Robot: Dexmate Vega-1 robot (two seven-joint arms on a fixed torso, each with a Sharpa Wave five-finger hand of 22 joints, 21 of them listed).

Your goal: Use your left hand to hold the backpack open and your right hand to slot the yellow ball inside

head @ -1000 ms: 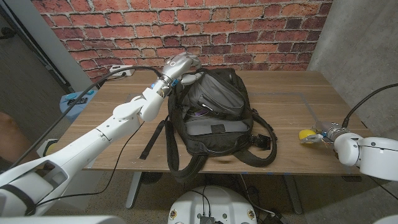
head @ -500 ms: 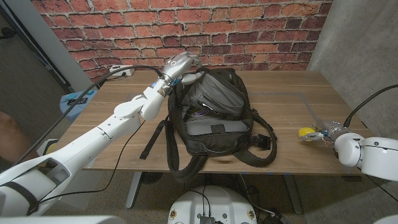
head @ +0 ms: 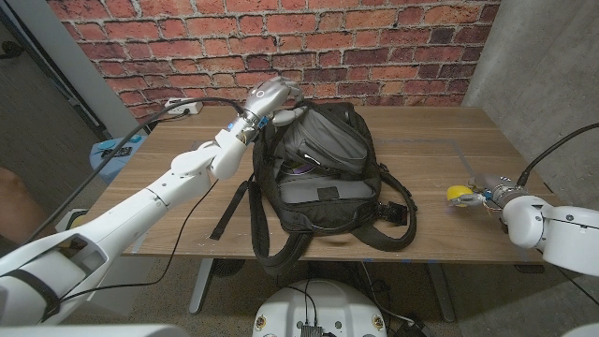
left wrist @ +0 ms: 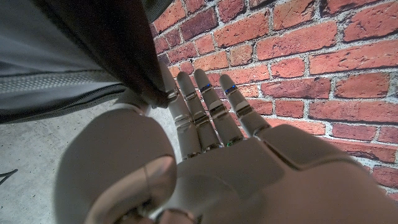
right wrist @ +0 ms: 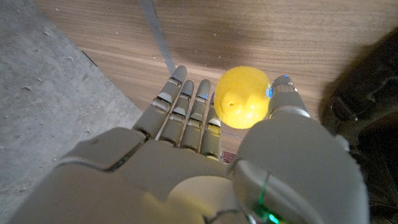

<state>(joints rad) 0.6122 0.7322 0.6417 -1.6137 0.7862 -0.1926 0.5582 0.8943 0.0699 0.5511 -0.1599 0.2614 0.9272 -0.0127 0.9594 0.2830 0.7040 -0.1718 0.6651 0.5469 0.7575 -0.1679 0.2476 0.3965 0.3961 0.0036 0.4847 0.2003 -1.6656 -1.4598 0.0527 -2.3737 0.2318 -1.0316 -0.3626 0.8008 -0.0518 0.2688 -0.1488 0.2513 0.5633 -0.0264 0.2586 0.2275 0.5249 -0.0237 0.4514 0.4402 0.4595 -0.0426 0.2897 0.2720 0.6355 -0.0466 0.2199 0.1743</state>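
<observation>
While the left hand (head: pixel 272 97) pinches the far rim of the backpack (head: pixel 323 173) at mid-table, the right hand (head: pixel 493 195), holding the yellow ball (head: pixel 459 194) near the right edge, should lift it and carry it left, over the opening.

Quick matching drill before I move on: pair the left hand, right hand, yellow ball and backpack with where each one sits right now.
Things:
1. left hand
2. right hand
3. yellow ball
4. backpack

Places or states:
A. lying open in the middle of the table
B. held between fingers and thumb
C. gripping the bag's top edge at the far side
D. near the table's right edge, holding something

Pairs: 1-C, 2-D, 3-B, 4-A
</observation>
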